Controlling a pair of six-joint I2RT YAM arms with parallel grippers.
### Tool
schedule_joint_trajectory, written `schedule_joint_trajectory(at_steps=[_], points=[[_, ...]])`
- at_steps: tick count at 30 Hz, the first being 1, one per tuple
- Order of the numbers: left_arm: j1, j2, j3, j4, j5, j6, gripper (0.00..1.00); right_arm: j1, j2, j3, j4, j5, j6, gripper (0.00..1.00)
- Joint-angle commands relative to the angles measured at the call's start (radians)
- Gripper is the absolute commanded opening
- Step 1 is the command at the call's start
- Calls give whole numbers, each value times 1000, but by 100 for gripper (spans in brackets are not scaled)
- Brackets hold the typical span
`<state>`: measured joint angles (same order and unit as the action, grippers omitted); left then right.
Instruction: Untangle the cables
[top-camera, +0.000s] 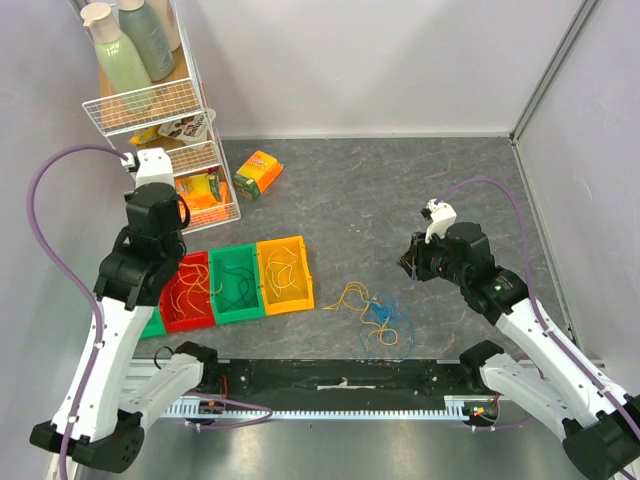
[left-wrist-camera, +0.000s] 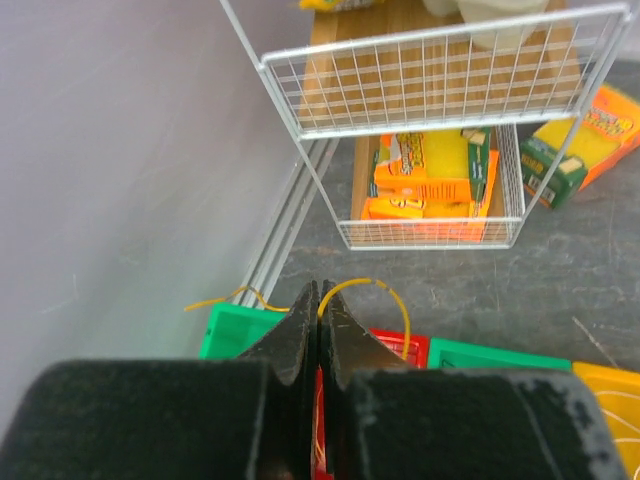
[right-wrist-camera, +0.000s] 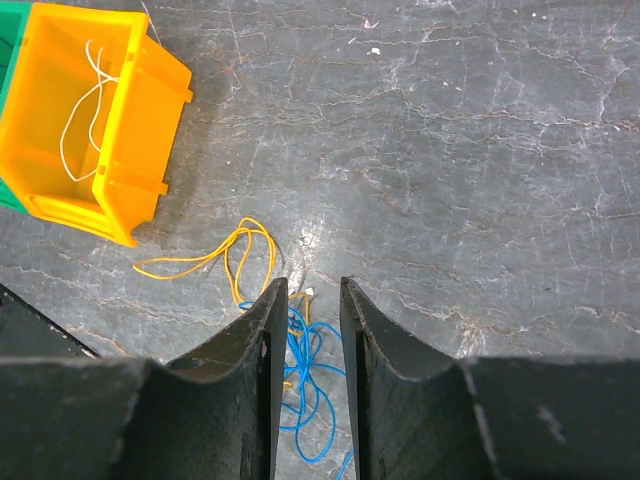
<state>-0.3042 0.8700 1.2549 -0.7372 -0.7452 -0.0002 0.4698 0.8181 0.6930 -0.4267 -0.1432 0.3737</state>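
Two groups of cables are present. The loose cables (top-camera: 372, 312), yellow-orange and blue strands overlapping in one tangle, lie on the counter (top-camera: 400, 200) just right of the yellow bin (top-camera: 290, 305), near the front edge. One yellow cable (left-wrist-camera: 352, 282) is clamped in the left tool (left-wrist-camera: 320, 298), whose fingers are pressed fully together. The strand runs out on both sides of the fingertips. This tool hangs above the red bin (top-camera: 190, 322), which touches a green bin (top-camera: 238, 315). Each of these three bins contains thin strands. The right tool (right-wrist-camera: 313, 286) hovers behind and to the right of the tangle with a narrow gap between its fingers and grips nothing. Blue loops show through that gap in the right wrist view. A wire rack (top-camera: 145, 105) holding boxes and bottles stands at the far left.
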Motion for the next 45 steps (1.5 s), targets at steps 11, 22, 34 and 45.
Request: schedule_joint_trajectory(at_steps=[11,22,34,45], points=[[88,-97,-282,-56,-5,-279,2,0,1,31,46,-59,-33,35],[186,-36,-485,16,357,-603,2,0,-5,11,69,-73,-29,35],[579,38,-607,228,659,-702,2,0,-8,3,75,-90,-24,36],[619,-41,-594,49,609,-894,57,0,10,11,65,-88,-21,36]])
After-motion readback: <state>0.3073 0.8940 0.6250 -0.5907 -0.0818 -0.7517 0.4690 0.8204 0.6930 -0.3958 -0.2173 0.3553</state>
